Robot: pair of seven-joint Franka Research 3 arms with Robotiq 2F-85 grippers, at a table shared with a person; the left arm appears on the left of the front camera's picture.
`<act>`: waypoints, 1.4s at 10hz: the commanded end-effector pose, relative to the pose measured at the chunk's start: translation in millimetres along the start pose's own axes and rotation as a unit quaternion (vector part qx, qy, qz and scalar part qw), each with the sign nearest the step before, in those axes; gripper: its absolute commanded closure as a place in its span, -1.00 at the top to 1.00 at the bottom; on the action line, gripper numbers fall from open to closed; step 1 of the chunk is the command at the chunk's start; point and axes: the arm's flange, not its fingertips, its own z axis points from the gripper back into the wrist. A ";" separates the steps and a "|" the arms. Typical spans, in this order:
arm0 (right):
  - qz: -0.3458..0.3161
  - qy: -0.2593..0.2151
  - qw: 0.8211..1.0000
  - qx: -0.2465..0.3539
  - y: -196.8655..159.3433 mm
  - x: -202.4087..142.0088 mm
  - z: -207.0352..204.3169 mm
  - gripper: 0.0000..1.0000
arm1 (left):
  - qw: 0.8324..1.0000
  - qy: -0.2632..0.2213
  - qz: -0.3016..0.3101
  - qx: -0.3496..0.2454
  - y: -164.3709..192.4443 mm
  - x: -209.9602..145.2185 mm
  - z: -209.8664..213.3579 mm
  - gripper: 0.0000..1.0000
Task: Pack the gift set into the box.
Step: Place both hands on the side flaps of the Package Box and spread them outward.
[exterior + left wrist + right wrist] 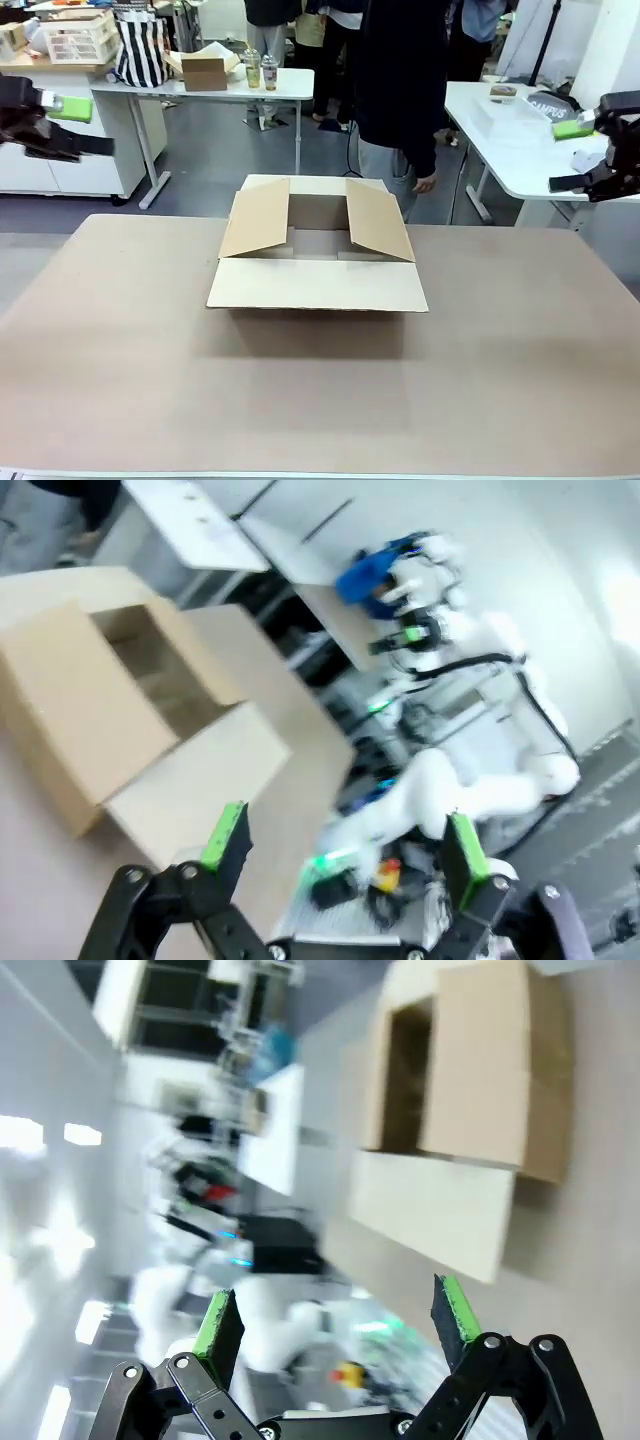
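Flaps on the box (316,285) are not all folded out, but its top is open and ready for something to go in. The box sits in the middle of the table (120,350). Its inside looks bare, so the packing seems not yet started.

A person stands just behind the box, with one hand (425,183) hanging down and holding nothing.

The left gripper (85,128) hangs high up, far out to the left of the box. The right gripper (565,156) hangs high up, far out to the right of it. They are likely kept out there so the way to the box is free.

Both have their fingers spread wide. The green pads (228,832) of the left one touch nothing. The right one's pads (452,1308) hold nothing too.
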 end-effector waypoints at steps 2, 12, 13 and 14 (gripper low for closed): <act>0.000 0.000 1.000 0.000 0.0 0.0 0.0 1.00 | 0.994 0.049 0.051 0.087 16.6 -20.6 -22.6 1.00; 0.000 0.000 1.000 0.000 0.0 0.0 0.0 1.00 | 0.992 0.066 0.078 0.080 -4.6 23.9 -28.7 1.00; 0.000 0.000 1.000 0.000 0.0 0.0 0.0 1.00 | 0.985 0.110 0.083 0.104 -4.4 44.8 -51.8 1.00; 0.000 0.000 1.000 0.000 0.0 0.0 0.0 1.00 | 0.974 0.158 0.087 0.139 -2.2 63.3 -82.6 1.00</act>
